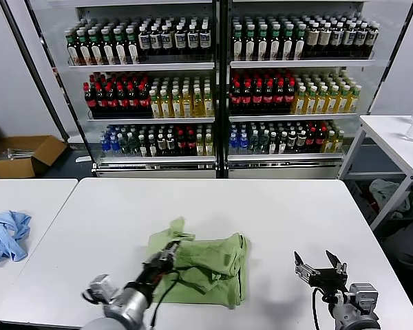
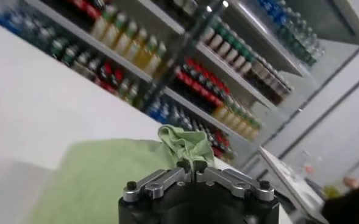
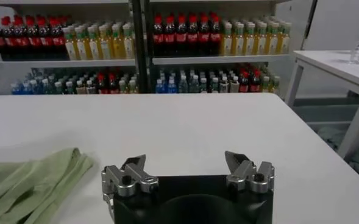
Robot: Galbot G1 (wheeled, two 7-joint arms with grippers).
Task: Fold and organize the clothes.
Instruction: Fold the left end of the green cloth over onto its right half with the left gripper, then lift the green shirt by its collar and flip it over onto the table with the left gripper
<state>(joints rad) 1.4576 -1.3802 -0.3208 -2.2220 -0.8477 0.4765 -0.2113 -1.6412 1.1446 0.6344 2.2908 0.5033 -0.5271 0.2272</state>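
The pale green shirt (image 1: 206,267) lies bunched and partly folded on the white table (image 1: 213,206), near its front edge. My left gripper (image 1: 171,249) is shut on a raised corner of the shirt (image 2: 182,143), pinching the fabric between its fingertips at the shirt's left side. In the left wrist view the held cloth stands up just past the closed jaws, and more green fabric (image 2: 100,176) spreads below. My right gripper (image 1: 318,262) hovers open over bare table to the right of the shirt, nothing between its fingers. The shirt's edge (image 3: 33,182) shows off to one side in the right wrist view.
A light blue cloth (image 1: 5,234) lies on a second white table at the left. Behind the table stand glass-door coolers (image 1: 220,82) full of bottles. Another white table (image 1: 399,141) with a bottle stands at the right. A cardboard box (image 1: 24,155) sits on the floor.
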